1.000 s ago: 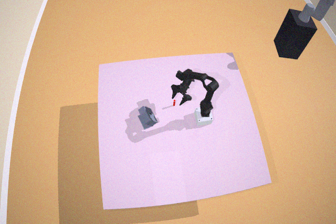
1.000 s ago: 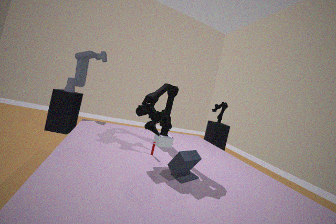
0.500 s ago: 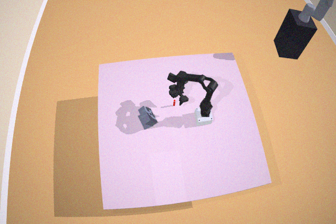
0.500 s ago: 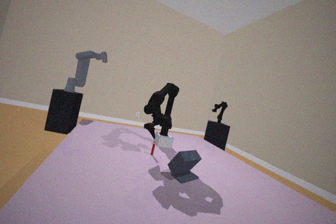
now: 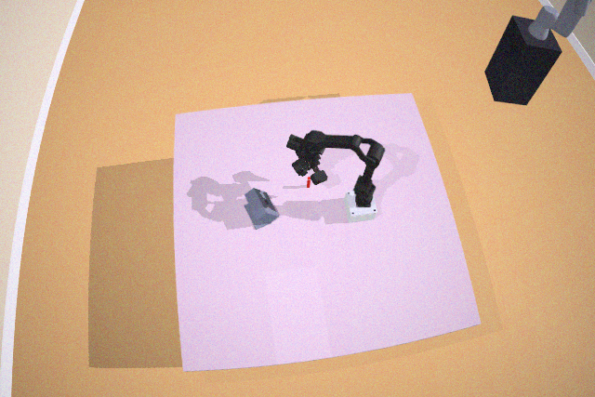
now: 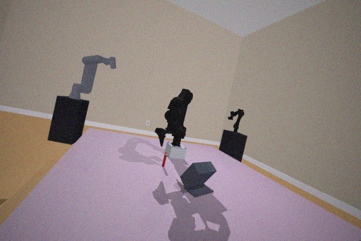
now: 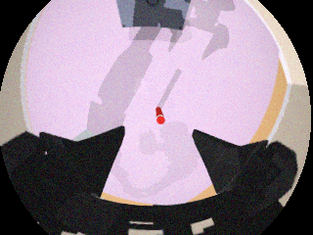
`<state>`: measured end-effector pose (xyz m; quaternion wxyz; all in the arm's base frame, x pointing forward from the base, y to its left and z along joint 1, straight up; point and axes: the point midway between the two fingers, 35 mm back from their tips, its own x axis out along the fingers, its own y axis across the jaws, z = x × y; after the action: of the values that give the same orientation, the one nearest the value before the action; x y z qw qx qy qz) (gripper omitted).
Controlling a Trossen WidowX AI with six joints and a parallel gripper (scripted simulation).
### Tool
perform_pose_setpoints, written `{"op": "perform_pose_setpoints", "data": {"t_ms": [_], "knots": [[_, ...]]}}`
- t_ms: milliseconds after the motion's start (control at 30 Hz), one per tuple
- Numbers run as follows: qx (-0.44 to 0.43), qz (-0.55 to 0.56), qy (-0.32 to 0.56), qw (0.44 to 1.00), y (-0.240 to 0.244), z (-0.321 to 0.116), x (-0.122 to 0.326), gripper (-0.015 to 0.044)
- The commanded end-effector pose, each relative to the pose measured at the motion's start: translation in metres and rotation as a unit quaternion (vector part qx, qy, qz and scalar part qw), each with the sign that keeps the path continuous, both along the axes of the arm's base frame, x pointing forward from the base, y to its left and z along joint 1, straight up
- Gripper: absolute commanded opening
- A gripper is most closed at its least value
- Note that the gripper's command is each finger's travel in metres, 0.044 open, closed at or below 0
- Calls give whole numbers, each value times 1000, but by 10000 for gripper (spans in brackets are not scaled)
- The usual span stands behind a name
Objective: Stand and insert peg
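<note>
The red peg (image 5: 308,183) (image 6: 164,160) stands upright on the pink table (image 5: 312,286) (image 6: 87,191), with its white band at the top end. In the wrist view the peg (image 7: 159,117) shows from above, end on. My gripper (image 5: 310,173) (image 6: 162,140) (image 7: 159,131) is open and empty. It points down and hangs a little above the peg, apart from it. The grey sloped panel (image 5: 261,208) (image 6: 198,175) (image 7: 153,0) stands left of the peg in the top view.
The arm's white base block (image 5: 361,213) (image 6: 175,151) stands close to the peg. Off the table, a black pedestal with a grey arm (image 5: 521,63) (image 6: 67,118) stands near the wall. A second black pedestal with a small dark arm (image 6: 232,145) stands by the other wall.
</note>
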<state>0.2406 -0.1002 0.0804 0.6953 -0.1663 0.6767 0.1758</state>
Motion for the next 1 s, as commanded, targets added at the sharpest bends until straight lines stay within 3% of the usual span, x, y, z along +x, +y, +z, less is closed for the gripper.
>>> {"op": "perform_pose_setpoints", "data": {"t_ms": [0, 967], "knots": [[-12, -6, 0, 1000, -2, 1, 2, 440], [-13, 34, 0, 999, -3, -40, 5, 440]]}}
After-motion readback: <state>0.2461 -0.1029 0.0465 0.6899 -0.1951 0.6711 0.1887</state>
